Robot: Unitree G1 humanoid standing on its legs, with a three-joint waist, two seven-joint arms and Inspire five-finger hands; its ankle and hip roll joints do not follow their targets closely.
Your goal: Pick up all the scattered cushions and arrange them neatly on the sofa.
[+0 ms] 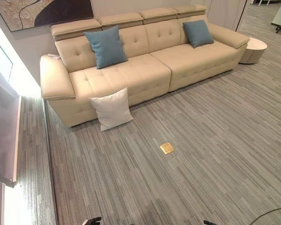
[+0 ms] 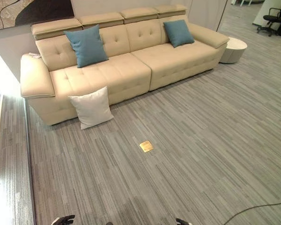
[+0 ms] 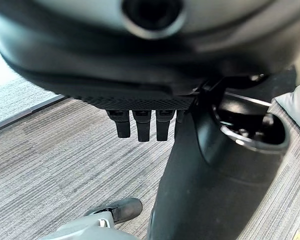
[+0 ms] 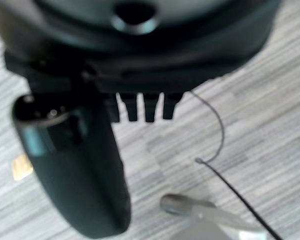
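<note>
a: while both arms hang low, where do the cushions sit?

b: two blue ones are on the cream sofa (image 1: 145, 70). the larger blue cushion (image 1: 106, 47) leans upright against the backrest over the left seat, and the smaller blue cushion (image 1: 198, 33) leans against the backrest at the far right end, near the right armrest.

a: and the white one?

b: the white cushion (image 1: 111, 108) is down on the grey striped carpet (image 1: 201, 154), propped upright against the sofa's front, just below the left seat and close to the left armrest. it touches the sofa base.

a: what about the hands?

b: the left hand (image 3: 140, 122) shows in its wrist view with fingers pointing straight out in a row over bare carpet, thumb bulking beside them, nothing in its grasp. the right hand (image 4: 140, 107) looks the same in its own wrist view: fingers straight, thumb to one side, holding nothing, carpet beneath.

a: anything else on the floor?

b: a small brass floor plate (image 1: 166, 148) lies on the carpet, well apart from the white cushion, toward the middle of the room. a round white side table (image 1: 254, 49) stands just beside the sofa's right end. a small pale object (image 1: 54, 56) rests on top of the left armrest by the backrest; i cannot tell what it is. a framed picture (image 1: 42, 11) hangs on the wall behind the sofa's left part, and an office chair (image 2: 271, 21) stands far off at the right.
</note>
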